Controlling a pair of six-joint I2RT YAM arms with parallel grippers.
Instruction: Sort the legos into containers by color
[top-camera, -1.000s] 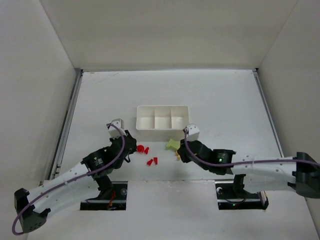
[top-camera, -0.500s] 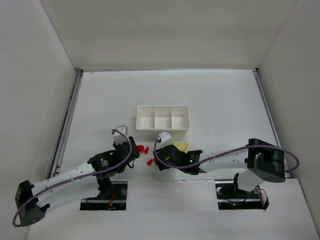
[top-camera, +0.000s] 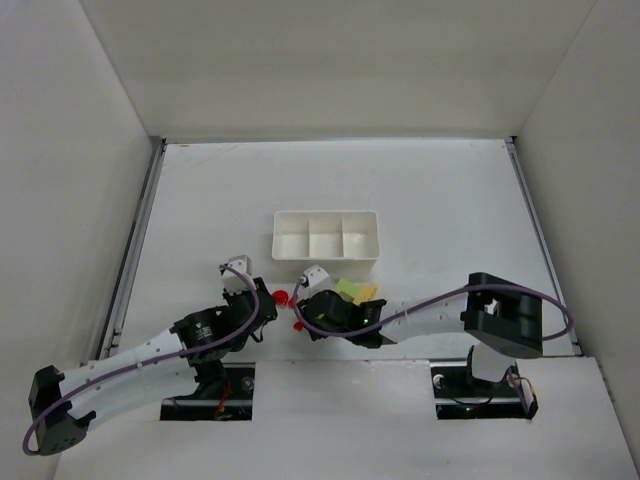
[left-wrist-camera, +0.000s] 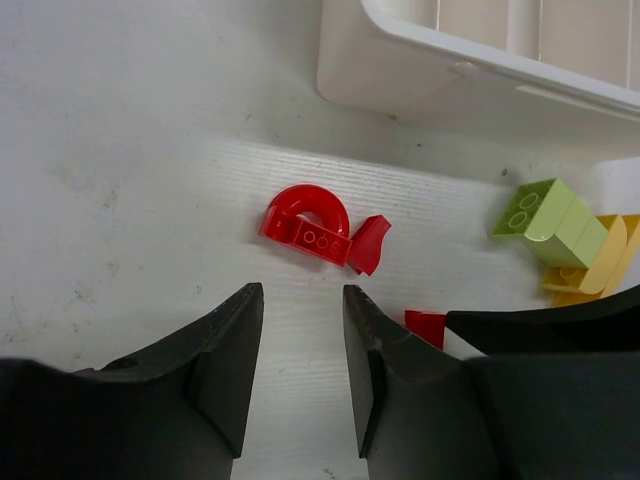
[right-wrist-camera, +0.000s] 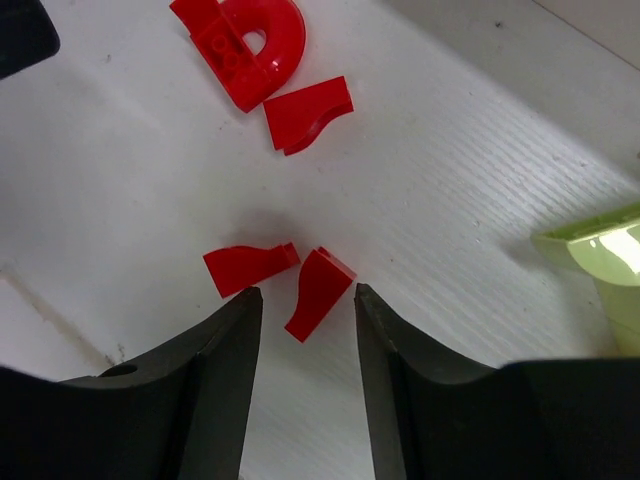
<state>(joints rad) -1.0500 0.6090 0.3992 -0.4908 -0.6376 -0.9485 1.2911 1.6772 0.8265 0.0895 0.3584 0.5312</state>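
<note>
Legos (left-wrist-camera: 308, 225) — red, yellow, green — lie loose near the tray (left-wrist-camera: 400, 75); left fingers (left-wrist-camera: 225, 370) and right fingers (right-wrist-camera: 215, 370) parted, empty.

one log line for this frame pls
left gripper: open, facing red arch brick | right gripper: open over two red slope bricks | tray: empty

Four red legos, an arch (left-wrist-camera: 307, 224) and three curved slopes (right-wrist-camera: 308, 113), are lying on the counter (left-wrist-camera: 150, 150) near the white three-compartment tray (left-wrist-camera: 400, 75). Light green (left-wrist-camera: 548, 220) and yellow (left-wrist-camera: 600, 265) bricks are lying together nearby.
</note>
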